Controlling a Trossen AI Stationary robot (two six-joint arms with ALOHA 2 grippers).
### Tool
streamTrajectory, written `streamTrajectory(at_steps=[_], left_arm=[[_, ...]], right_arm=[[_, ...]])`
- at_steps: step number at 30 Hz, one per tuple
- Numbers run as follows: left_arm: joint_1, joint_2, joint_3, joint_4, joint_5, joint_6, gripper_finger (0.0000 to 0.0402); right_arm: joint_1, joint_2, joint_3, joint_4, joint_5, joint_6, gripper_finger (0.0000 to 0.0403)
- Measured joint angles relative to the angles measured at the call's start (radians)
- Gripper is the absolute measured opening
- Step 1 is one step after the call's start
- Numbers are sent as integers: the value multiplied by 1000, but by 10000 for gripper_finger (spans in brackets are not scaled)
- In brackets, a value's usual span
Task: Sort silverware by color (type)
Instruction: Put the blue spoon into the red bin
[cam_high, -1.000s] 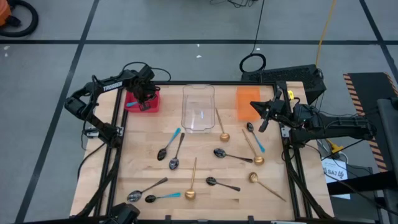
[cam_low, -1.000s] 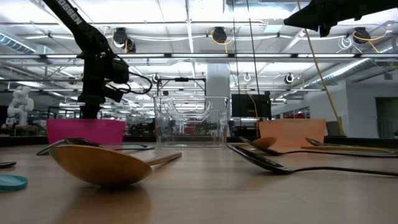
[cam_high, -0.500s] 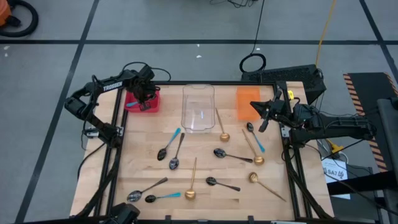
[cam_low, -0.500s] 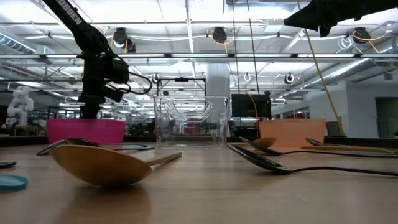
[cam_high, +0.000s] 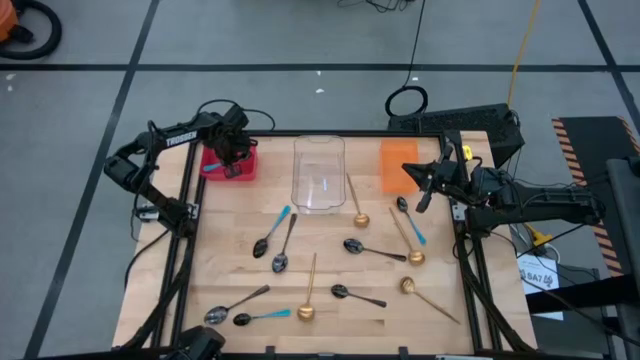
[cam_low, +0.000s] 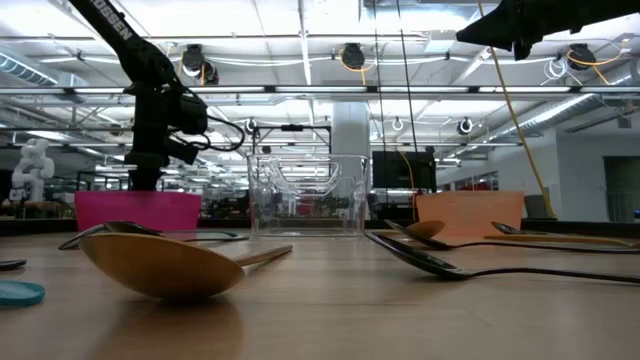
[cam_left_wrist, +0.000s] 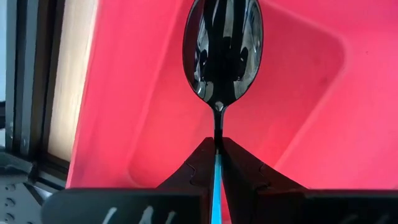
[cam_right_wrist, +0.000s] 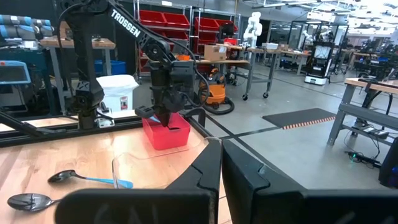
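Observation:
My left gripper (cam_high: 234, 158) points down into the red bin (cam_high: 243, 170) at the table's far left, shut on a spoon with a dark bowl (cam_left_wrist: 222, 50) and a light blue handle. My right gripper (cam_high: 424, 196) hangs level and shut with nothing in it, high over the table's right side beside the orange bin (cam_high: 398, 165). The rest of the silverware lies flat on the wood: gold spoons (cam_high: 310, 290), all-dark spoons (cam_high: 283, 245) and blue-handled spoons (cam_high: 270, 232). In the low view the left gripper (cam_low: 148, 175) dips behind the red bin's wall (cam_low: 138, 212). My left gripper pinches the spoon between its two fingers (cam_left_wrist: 193, 168) where the dark neck meets the blue handle (cam_left_wrist: 217, 163). The fingers come from above, pointing down, across the spoon. The spoon is held roughly level inside the red bin; whether the bowl touches the floor I cannot tell.
A clear bin (cam_high: 318, 172) stands between the red and orange bins along the far edge. Spoons are scattered over the middle and near half of the table, with a gold one (cam_low: 160, 265) close to the near edge. A black frame borders the table.

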Motion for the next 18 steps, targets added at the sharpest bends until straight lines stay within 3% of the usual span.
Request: streamTrajectory(at_steps=[18], left_arm=[[0, 56, 0, 44, -3, 46, 26]], right_arm=[[0, 0, 0, 0, 3, 0, 11]])
